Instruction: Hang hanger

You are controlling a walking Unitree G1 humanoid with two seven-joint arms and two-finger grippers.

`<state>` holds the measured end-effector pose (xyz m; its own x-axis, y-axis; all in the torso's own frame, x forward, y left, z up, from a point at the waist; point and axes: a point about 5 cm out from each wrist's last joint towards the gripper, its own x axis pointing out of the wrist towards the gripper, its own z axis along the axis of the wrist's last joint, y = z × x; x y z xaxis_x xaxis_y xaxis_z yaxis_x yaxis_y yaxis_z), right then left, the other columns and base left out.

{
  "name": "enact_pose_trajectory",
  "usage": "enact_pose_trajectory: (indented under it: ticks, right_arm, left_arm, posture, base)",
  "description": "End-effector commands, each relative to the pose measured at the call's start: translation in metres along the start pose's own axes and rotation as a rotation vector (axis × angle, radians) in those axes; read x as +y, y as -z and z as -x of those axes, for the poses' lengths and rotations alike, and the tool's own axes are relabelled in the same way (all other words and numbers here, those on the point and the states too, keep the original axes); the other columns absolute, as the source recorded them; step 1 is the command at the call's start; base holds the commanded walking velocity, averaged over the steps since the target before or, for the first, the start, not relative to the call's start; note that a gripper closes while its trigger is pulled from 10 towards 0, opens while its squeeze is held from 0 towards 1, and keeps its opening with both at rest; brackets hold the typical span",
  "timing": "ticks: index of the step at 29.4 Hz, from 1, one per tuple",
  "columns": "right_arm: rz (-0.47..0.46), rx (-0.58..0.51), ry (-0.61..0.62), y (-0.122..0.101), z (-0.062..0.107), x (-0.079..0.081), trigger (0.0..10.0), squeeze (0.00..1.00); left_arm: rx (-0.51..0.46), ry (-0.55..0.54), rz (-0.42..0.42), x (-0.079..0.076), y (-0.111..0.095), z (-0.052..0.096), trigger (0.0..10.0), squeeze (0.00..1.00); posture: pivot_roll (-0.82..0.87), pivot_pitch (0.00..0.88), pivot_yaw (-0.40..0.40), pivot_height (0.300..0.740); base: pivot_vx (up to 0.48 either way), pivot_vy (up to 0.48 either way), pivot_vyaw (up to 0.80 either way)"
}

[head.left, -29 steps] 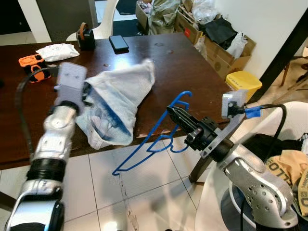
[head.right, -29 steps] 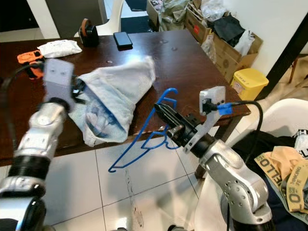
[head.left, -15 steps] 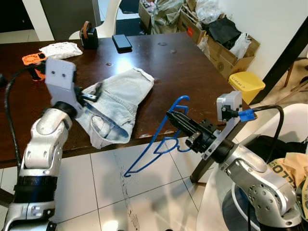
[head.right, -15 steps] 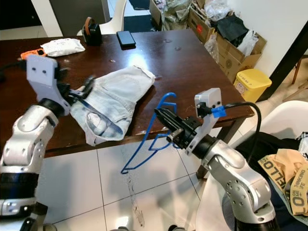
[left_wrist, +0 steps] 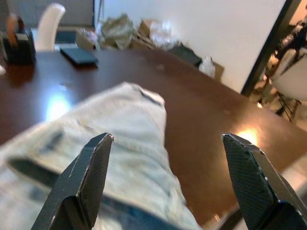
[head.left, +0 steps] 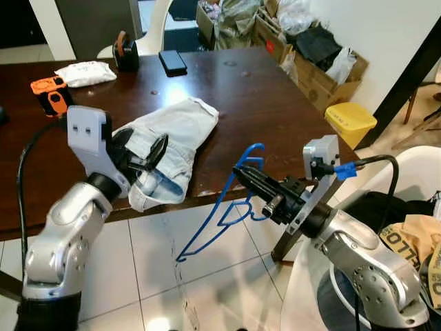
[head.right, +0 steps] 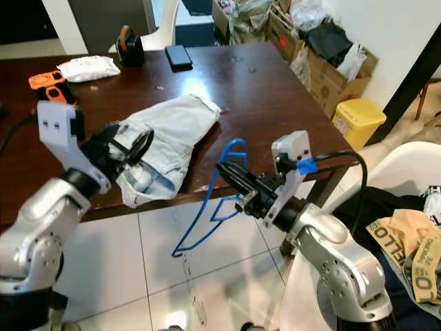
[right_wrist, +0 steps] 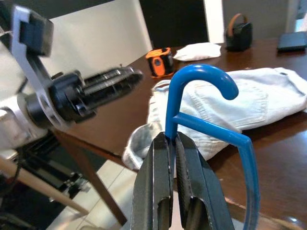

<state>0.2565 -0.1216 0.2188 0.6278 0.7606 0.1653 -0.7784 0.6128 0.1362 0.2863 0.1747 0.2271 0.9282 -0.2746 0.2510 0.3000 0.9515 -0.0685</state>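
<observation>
in the left eye view, the right gripper [head.left: 249,178] hangs off the table's [head.left: 275,103] near edge, toward its right corner, its fingers pressed tight on the neck of the blue hanger [head.left: 227,207]. the hook curls up just past the fingertips; the hanger's long axis slopes away from the jaws, down and to the robot's left, over the tiled floor [head.left: 172,276], so the whole frame hangs in the air beyond the table. the pale denim garment [head.left: 176,134] lies on the table near that same edge, to the left of the hanger and apart from it. the left gripper [head.left: 148,153] hovers at the garment's near end, fingers spread, clearly the nearer arm to the cloth.

the right eye view shows the same layout: hanger foot low over the floor, garment on the table between the two arms.

in the left wrist view, the two fingertips [left_wrist: 91,172] stand wide apart with the denim directly below and ahead, the garment's length running away across the table.

in the right wrist view, the closed fingers pinch the hanger neck just under the hook [right_wrist: 204,79], and the garment lies straight ahead beyond it, with the left gripper to its left. judging by this, the hanger must travel hook-first toward the cloth.
</observation>
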Motion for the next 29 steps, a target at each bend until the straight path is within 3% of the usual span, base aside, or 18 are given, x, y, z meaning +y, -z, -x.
enact_pose_trajectory:
  ticks: [1,5,22,29]
  right_arm:
    - [-0.013,0.006,-0.019,0.001,0.004,0.001,10.0,0.00]
    - [-0.028,0.003,-0.044,0.001,0.005,0.003,10.0,0.00]
    - [-0.028,0.036,-0.067,0.009,0.007,0.004,10.0,0.00]
    - [-0.014,0.063,-0.013,0.014,0.008,-0.004,10.0,0.00]
  left_arm:
    - [0.023,-0.005,0.005,-0.008,0.005,0.003,10.0,0.00]
    - [0.061,0.007,0.012,-0.019,0.013,0.006,10.0,0.00]
    - [0.097,-0.019,0.013,-0.023,0.017,0.010,10.0,0.00]
    - [0.115,-0.025,0.013,-0.023,0.022,0.012,10.0,0.00]
  posture:
    - [0.04,0.165,-0.020,0.740]
    - [0.04,0.164,-0.017,0.740]
    - [0.04,0.165,-0.018,0.740]
    - [0.04,0.166,-0.018,0.740]
  base:
    - [0.000,0.000,0.00]
    - [-0.447,0.000,0.00]
    - [-0.465,0.000,0.00]
    - [-0.480,0.000,0.00]
